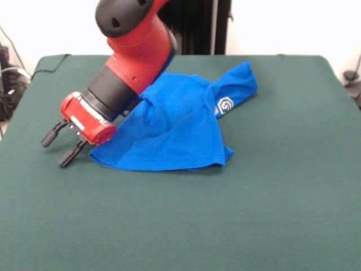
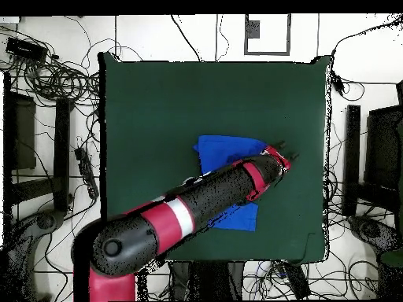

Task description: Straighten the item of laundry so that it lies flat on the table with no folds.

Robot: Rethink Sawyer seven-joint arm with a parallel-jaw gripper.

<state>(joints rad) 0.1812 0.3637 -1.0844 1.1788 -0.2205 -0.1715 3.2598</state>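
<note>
The royal-blue T-shirt (image 1: 180, 127) lies bunched on the dark green table (image 1: 282, 197), a little back of centre. One sleeve with a white printed logo (image 1: 224, 106) sticks out to the right, and folds run across the body. My gripper (image 1: 59, 145) hangs just left of the shirt's lower left corner, low over the cloth, tilted down to the left. Its two black fingers (image 1: 52, 135) stand apart and hold nothing. In the overhead view the arm crosses the shirt (image 2: 224, 149) and hides its middle. The gripper (image 2: 288, 154) shows at the shirt's right edge there.
The table (image 2: 157, 118) has wide bare green cloth in front of and beside the shirt. Black pedestal parts (image 1: 194, 25) stand behind the table. Cables and stands (image 2: 55, 79) lie on the floor around the table.
</note>
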